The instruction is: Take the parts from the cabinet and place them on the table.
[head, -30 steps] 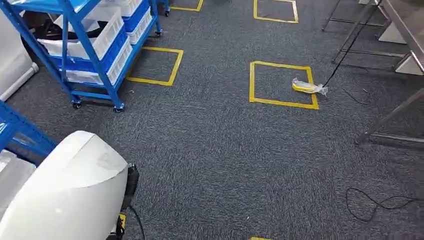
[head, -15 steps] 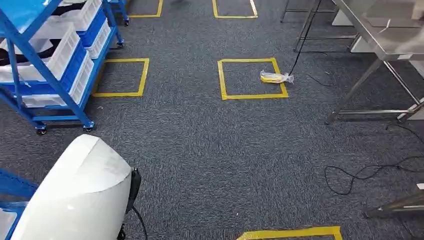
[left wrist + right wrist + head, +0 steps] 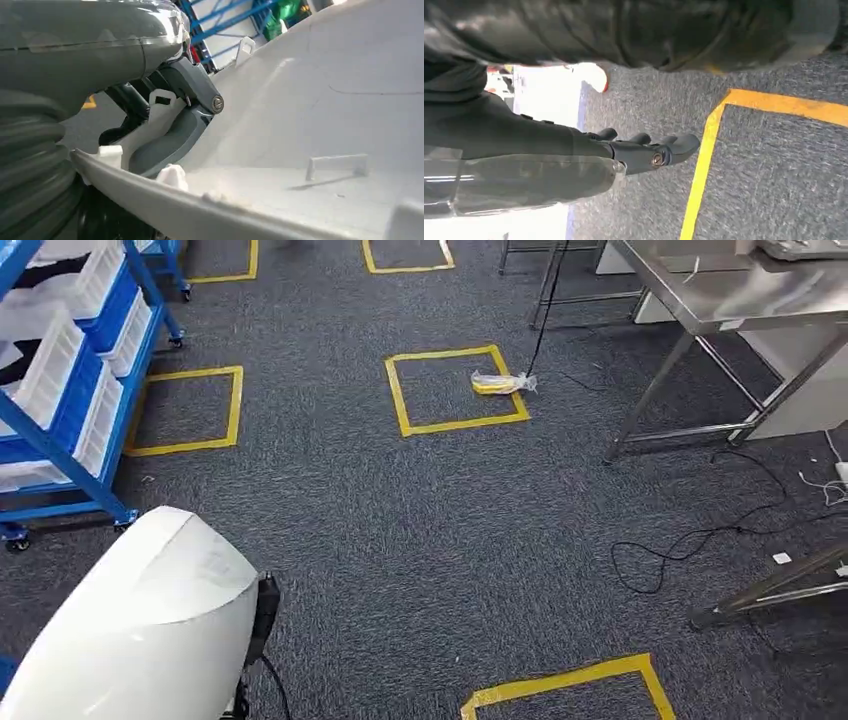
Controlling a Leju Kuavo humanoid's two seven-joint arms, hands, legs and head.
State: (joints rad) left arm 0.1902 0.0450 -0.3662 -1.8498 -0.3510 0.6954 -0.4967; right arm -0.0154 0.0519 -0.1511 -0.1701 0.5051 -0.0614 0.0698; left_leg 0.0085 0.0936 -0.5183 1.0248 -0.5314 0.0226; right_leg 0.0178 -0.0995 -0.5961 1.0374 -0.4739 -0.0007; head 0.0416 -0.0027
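Left hand (image 3: 165, 125) clamps a smooth white moulded plastic part (image 3: 140, 625), glossy, curved shell shape, sitting at 7 o'clock in the head view. Right hand (image 3: 644, 150) hangs with fingers apart, holding nothing, over speckled grey carpet (image 3: 420, 540) with yellow tape squares. Blue steel cabinet (image 3: 60, 390) at 10 o'clock carries white slotted bins. Brushed-steel table (image 3: 730, 295) at 1 o'clock. Crinkled clear bag (image 3: 500, 383) with yellow contents lies at 12.

High forward-down head view over carpet (image 3: 420, 540); close wrist views behind each hand.
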